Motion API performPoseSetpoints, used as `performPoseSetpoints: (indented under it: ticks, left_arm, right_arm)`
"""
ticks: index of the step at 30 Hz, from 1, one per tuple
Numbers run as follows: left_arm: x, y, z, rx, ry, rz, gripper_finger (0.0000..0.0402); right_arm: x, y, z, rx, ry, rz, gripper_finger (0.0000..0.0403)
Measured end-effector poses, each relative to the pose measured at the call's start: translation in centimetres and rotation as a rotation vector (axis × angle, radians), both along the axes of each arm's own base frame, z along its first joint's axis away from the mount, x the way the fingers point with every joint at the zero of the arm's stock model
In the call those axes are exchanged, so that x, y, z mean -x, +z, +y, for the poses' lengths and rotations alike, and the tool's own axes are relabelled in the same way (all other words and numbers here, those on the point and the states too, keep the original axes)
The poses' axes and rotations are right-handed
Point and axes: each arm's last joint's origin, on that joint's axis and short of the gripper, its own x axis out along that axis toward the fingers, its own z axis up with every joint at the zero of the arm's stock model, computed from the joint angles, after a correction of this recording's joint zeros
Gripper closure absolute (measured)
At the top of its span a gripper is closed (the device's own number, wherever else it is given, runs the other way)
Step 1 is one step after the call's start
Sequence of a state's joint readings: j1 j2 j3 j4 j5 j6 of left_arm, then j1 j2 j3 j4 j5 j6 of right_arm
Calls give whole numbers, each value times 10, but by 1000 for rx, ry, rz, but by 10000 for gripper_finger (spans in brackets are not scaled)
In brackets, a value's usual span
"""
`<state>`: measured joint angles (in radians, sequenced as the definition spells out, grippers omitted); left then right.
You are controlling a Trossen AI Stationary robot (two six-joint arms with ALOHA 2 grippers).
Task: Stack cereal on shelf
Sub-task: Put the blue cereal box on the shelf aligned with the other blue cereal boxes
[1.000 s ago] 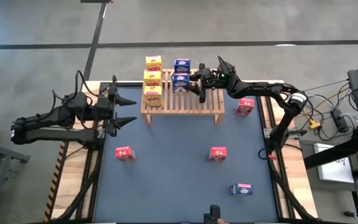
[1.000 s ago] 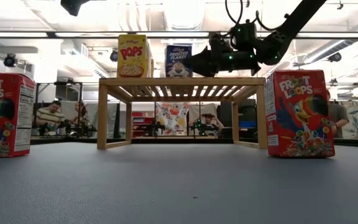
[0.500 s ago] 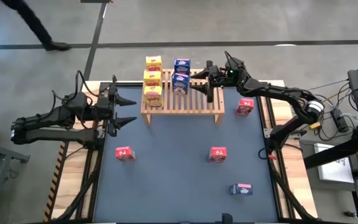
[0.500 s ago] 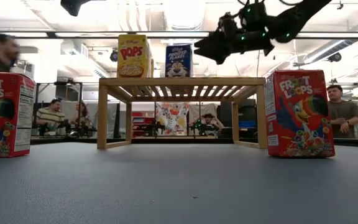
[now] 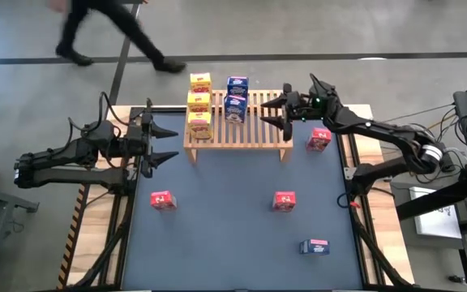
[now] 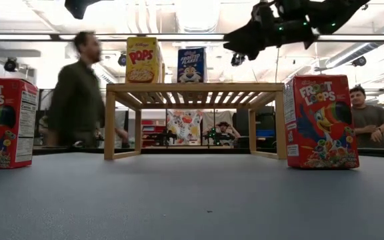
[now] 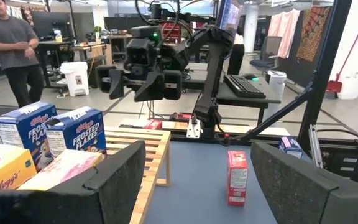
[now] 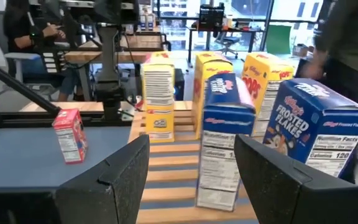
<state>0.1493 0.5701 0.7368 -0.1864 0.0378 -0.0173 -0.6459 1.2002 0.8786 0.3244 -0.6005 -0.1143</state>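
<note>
The wooden slatted shelf (image 5: 246,126) stands at the table's far middle. On its left part stand three yellow cereal boxes (image 5: 199,102) in a row and two blue boxes (image 5: 236,96) beside them; they also show in the right wrist view (image 8: 219,146). My right gripper (image 5: 274,110) hovers open over the shelf's right end, above the slats (image 6: 237,45), pointing at the blue boxes and touching nothing. My left gripper (image 5: 165,144) is open and empty left of the shelf. Three red boxes (image 5: 319,139) (image 5: 162,199) (image 5: 284,200) and one blue box (image 5: 314,246) rest on the table mat.
The shelf's right half (image 5: 270,130) has bare slats. The red box by the shelf's right leg stands upright (image 6: 322,121). The blue box near the front right lies on its side. People move in the room behind the table (image 6: 79,93).
My right gripper has drawn back from the blue boxes toward the table's right edge and has risen above the shelf top. The boxes on the shelf have stayed in place. A person has walked past behind the table.
</note>
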Motion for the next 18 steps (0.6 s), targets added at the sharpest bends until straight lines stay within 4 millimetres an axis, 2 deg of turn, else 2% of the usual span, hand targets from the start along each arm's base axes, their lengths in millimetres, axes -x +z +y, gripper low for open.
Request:
performPoseSetpoints:
  ticks: [11, 18]
  left_arm:
    - [0, 0, 0, 42, 4, -4, 126]
    - [-5, -2, 1, 48, 5, 18, 126]
  right_arm:
    - [23, 4, 54, 45, 28, -53, 179]
    - [31, -4, 88, 64, 29, -64, 179]
